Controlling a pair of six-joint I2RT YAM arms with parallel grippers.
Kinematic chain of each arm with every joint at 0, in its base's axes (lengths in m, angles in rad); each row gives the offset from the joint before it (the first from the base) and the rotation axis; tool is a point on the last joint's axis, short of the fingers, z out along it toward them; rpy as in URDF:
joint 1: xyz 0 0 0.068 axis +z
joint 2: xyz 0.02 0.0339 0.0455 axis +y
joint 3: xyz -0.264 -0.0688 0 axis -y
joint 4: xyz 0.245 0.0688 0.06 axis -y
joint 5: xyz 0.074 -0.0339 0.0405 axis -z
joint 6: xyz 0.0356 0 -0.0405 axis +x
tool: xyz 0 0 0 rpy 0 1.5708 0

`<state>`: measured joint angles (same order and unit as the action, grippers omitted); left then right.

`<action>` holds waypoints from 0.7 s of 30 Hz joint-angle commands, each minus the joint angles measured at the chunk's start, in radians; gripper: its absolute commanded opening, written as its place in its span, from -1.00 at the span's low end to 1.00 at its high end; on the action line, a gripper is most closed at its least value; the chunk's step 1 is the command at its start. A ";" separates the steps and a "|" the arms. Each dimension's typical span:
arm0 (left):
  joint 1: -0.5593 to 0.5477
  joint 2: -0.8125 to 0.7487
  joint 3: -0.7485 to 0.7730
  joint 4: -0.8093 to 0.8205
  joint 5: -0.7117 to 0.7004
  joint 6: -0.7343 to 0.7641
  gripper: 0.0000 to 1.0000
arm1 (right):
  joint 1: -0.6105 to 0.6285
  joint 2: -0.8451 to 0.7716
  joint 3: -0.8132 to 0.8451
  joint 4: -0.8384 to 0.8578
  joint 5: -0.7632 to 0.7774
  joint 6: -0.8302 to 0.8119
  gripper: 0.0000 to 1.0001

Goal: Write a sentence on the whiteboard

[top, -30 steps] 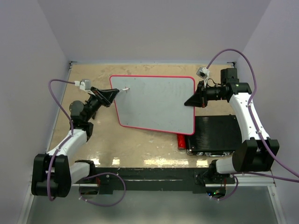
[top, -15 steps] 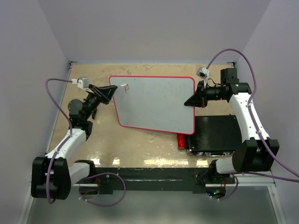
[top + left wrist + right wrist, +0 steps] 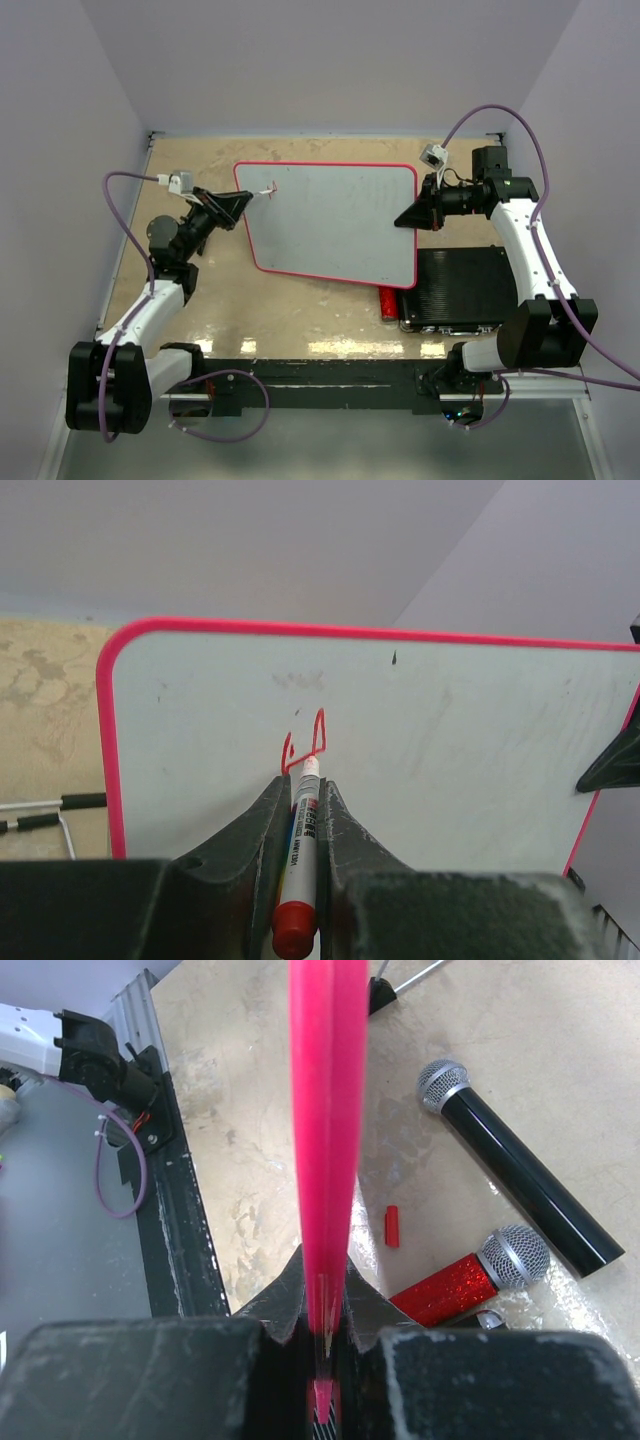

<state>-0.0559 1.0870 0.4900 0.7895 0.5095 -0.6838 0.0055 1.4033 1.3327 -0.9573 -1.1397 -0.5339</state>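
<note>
While your left gripper [image 3: 303, 783] pinches the marker [image 3: 299, 845], tip at the whiteboard [image 3: 340, 225] upper left, right gripper [image 3: 403, 218] clamped on its right edge.

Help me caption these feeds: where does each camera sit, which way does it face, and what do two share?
Top: above and behind the arms, looking down at the table; left gripper and right gripper both show at the whiteboard.
Left wrist: looks forward across the whiteboard; its fingers pinch a marker touching red strokes.
Right wrist: looks along the whiteboard's red edge, clamped in its fingers; microphones below.
Shared: top and left wrist both show the red strokes.
</note>
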 commanded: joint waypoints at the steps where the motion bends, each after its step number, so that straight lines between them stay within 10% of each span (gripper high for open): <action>1: -0.005 -0.021 -0.053 -0.050 0.038 0.040 -1.00 | 0.013 -0.013 0.020 0.011 -0.011 -0.054 -1.00; 21: -0.005 -0.145 0.002 -0.108 0.049 0.021 -1.00 | 0.013 -0.020 0.020 0.009 -0.011 -0.052 -1.00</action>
<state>-0.0559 0.9821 0.4438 0.6716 0.5713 -0.6838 0.0071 1.4033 1.3327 -0.9558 -1.1400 -0.5545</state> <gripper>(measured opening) 0.170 0.063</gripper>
